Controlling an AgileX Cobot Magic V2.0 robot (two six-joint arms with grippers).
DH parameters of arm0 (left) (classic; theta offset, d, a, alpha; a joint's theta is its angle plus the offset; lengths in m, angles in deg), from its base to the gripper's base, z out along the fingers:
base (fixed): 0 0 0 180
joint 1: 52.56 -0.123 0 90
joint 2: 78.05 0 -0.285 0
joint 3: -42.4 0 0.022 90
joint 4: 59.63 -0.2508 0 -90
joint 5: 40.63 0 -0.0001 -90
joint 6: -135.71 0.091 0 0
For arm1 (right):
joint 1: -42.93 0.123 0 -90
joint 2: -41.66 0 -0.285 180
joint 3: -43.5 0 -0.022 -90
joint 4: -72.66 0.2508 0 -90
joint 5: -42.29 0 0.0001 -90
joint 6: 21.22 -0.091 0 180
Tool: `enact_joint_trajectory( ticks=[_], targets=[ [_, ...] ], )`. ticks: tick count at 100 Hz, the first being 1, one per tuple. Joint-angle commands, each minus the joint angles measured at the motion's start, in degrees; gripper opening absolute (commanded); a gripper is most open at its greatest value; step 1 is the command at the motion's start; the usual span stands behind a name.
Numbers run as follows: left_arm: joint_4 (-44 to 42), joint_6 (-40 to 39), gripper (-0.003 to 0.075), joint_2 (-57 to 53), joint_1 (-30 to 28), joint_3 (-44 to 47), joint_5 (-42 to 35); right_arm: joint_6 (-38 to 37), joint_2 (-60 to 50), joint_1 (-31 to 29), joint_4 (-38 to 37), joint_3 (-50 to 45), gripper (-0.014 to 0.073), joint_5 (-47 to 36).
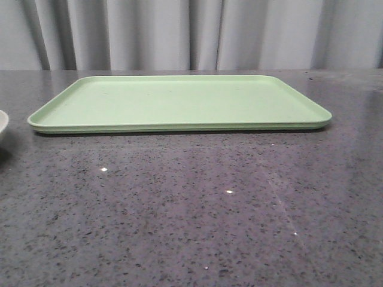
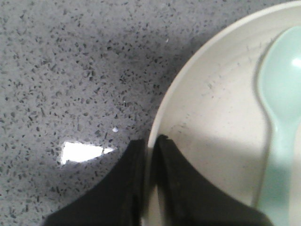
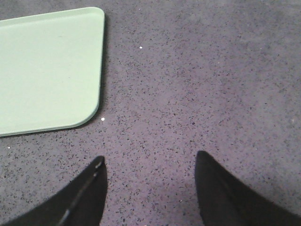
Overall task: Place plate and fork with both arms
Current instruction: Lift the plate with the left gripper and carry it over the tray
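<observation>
Tray (image 1: 179, 101) is flat light green, no pattern, same shade in the right wrist view (image 3: 47, 66). Table (image 1: 191, 209) is dark grey stone with fine black and pale speckle (a few bright white glare spots on it). Curtain (image 1: 191, 33) behind is plain pale grey. Plate (image 2: 211, 127) is cream, off-white on the rim, with faint dark flecks on the inside. Spoon (image 2: 282, 94) is pale blue-green, unpatterned. Left gripper (image 2: 149, 155) and right gripper (image 3: 150, 188) fingers are matte black.

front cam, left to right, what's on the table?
Plate rim, cut off by the left edge → light green tray across the middle → bare grey speckled tabletop to the right edge.
</observation>
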Motion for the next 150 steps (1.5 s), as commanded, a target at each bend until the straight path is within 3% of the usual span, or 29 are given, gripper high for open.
enact_joint_trajectory(
  ticks=[1,33,51,75,114,131,150],
  targets=[
    [0.55,0.00,-0.0020,-0.88,0.01,-1.12,0.29,0.18,0.50,-0.15,-0.36,1.88,0.0429,-3.47],
    [3.13,0.00,-0.0020,-4.91,-1.04,-5.32,3.42,0.18,0.50,-0.15,-0.36,1.88,0.0429,-3.47],
    [8.20,1.96,-0.0020,-9.01,-3.94,-8.69,5.61,0.18,0.50,-0.15,-0.36,1.88,0.0429,-3.41],
    [15.51,3.18,-0.0021,-10.11,-2.47,-14.06,5.07,0.18,0.50,-0.15,-0.36,1.88,0.0429,-3.41],
    [23.08,1.92,-0.0021,1.39,12.92,-20.30,-3.16,0.18,0.50,-0.15,-0.36,1.88,0.0429,-3.41],
    [25.65,-0.93,-0.0021,7.52,20.44,-22.17,-12.23,0.18,0.50,-0.15,-0.36,1.88,0.0429,-3.36],
    [27.50,-3.37,-0.0021,15.28,27.40,-25.18,-15.73,0.18,0.50,-0.15,-0.36,1.88,0.0429,-3.36]
  ],
)
